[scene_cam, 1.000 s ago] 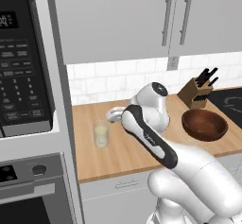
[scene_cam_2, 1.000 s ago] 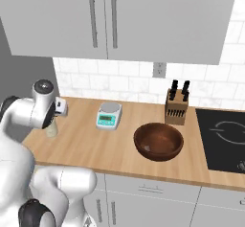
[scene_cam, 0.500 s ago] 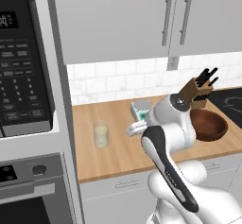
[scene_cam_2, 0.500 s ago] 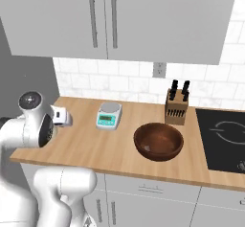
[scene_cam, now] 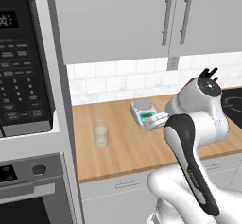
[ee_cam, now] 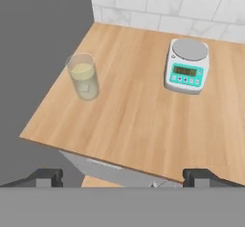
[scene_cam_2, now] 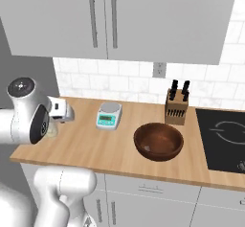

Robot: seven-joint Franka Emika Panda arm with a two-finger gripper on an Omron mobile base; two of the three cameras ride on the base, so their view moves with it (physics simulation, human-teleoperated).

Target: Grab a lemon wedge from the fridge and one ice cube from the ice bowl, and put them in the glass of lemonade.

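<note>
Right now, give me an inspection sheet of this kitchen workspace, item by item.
Surface: wooden counter, flat, no spills seen.
Job's things: glass of lemonade upright near the counter's left end, apart from everything else; fridge and lemon wedge nothing seen.
Clutter: kitchen scale by the tiled wall; wooden bowl near the front edge, contents unclear; knife block behind it.
Hand: hand open, holding nothing, above the counter's front edge.
Cables: nothing seen.
Surroundings: microwave above wall oven, upper cabinets closed, cooktop at right.
</note>
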